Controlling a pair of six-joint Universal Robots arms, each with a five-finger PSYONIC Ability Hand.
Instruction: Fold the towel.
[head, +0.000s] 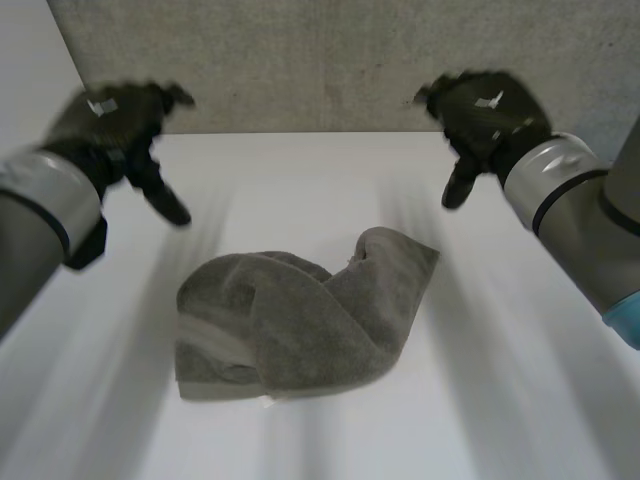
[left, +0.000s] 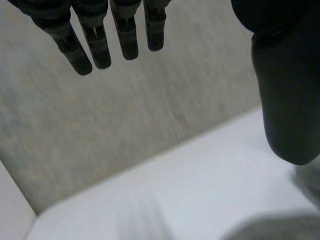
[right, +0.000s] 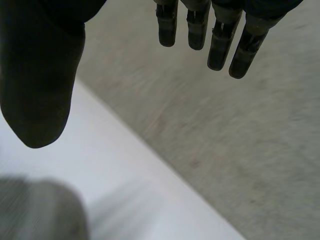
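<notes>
The grey towel (head: 300, 325) is seen bunched in a loose heap around the middle of the white table (head: 500, 400). Nothing's being held. The left hand (head: 115, 125) is raised at the far left and the right hand (head: 485, 115) at the far right, both with fingers stretched out straight and well apart from the cloth. A grey panel (head: 320, 60) is set along the far edge.

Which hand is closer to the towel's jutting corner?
The right hand: a corner of the towel juts toward it, while the left hand hangs beyond the bunched opposite end. Both are open.
</notes>
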